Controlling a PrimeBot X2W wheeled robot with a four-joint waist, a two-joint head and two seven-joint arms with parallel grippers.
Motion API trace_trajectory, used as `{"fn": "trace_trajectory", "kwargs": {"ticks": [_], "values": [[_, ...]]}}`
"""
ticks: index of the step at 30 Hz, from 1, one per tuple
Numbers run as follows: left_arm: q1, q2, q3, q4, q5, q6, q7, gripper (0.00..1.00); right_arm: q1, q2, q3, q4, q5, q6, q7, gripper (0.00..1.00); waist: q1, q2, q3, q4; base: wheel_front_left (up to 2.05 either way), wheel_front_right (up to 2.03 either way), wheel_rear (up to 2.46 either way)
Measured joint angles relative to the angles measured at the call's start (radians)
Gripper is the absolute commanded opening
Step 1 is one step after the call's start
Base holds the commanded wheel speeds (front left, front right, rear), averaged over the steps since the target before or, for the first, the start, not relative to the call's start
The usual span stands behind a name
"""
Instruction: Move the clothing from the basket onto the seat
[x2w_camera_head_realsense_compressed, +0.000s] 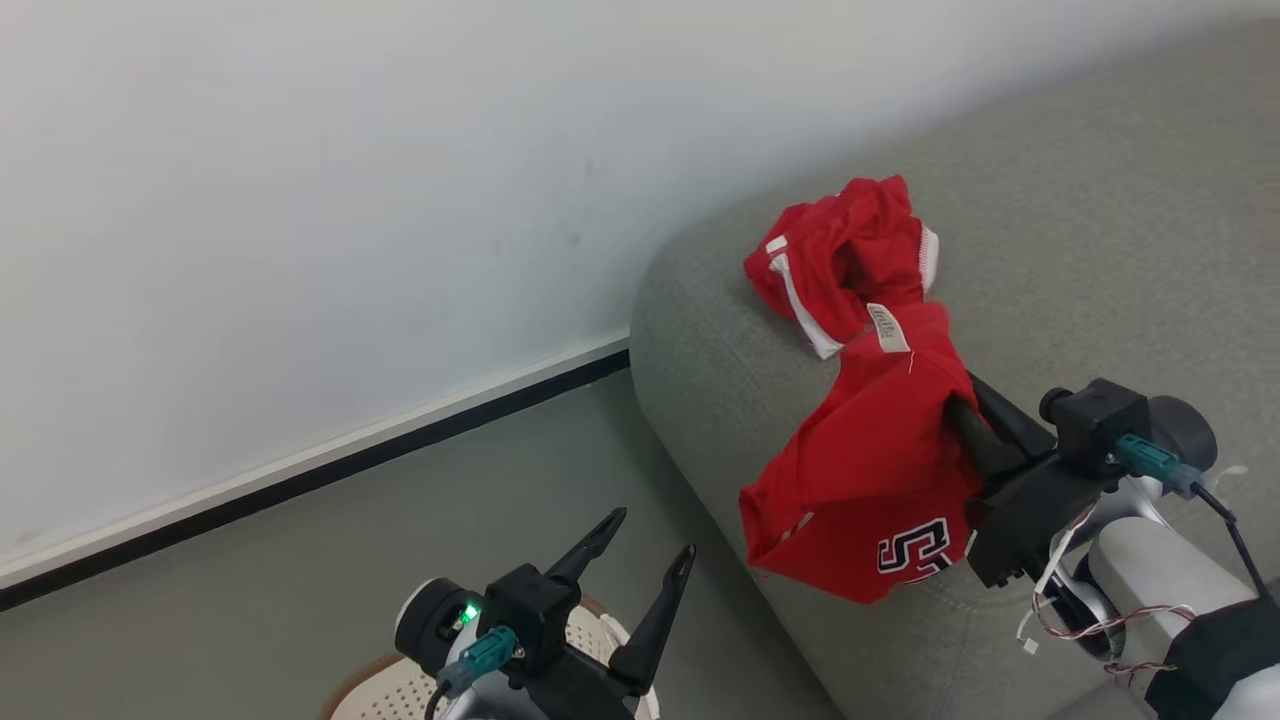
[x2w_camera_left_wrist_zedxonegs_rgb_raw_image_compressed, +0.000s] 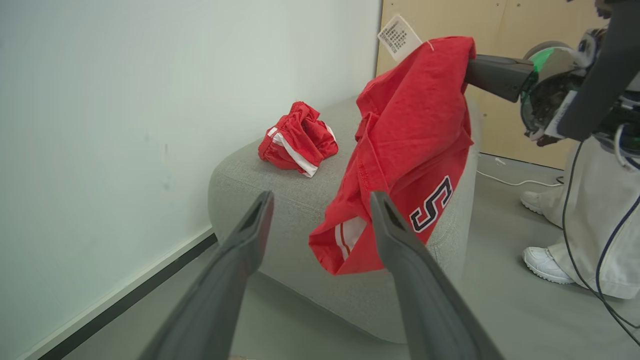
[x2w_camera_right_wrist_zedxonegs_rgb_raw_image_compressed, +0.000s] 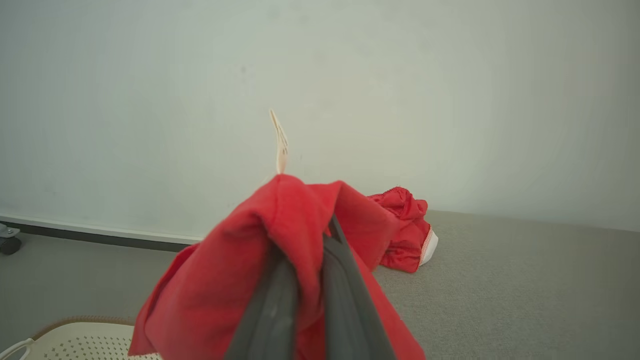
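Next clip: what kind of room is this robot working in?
Probably a lab or test room staged as a living space, not a home: a grey sofa seat beside a bare white wall, a plywood panel beyond it, and a loose cable on the floor.

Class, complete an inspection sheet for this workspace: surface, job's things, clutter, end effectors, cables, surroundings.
Surface: grey seat, striped garment crumpled on it.
Job's things: shirt hanging by the seat's edge, not laid down; basket low on the left.
Clutter: nothing seen.
End effectors: left end effector open, empty, above the basket; right end effector shut on the shirt.
Cables: black cable at right wrist; white cable on floor.
Surroundings: white wall, grey floor, wooden panel, a person's white shoes.
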Motion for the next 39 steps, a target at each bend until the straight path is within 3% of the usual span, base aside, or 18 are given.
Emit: {"fn": "trace_trajectory", "kwargs": {"ticks": [9,16,32,39], "values": [[0.011,-0.014,-0.017,-0.005,0.000,0.002,-0.009,1.00,0.018,-0.049,-0.033,-0.089,0.001,-0.024,0.000,0.00,0.0001,0.0000,0.024,-0.097,0.00,0.00,0.00],[-0.001,-0.017,-0.029,-0.009,0.002,0.011,-0.008,1.00,0.014,-0.065,-0.058,-0.115,0.027,-0.033,0.008,0.00,0.0002,0.0000,0.069,-0.124,0.00,0.00,0.00],[-0.137,0.003,0.004,-0.087,0.030,0.036,0.022,1.00,-0.360,-0.122,-0.218,-0.060,0.053,-0.034,0.062,0.00,0.0003,0.0001,0.240,-0.088,0.00,0.00,0.00],[-0.192,0.018,0.018,-0.149,0.061,0.042,0.046,1.00,-0.486,-0.218,-0.314,0.008,0.085,-0.043,0.082,0.00,0.0004,0.0001,0.335,-0.034,0.00,0.00,0.00]]}}
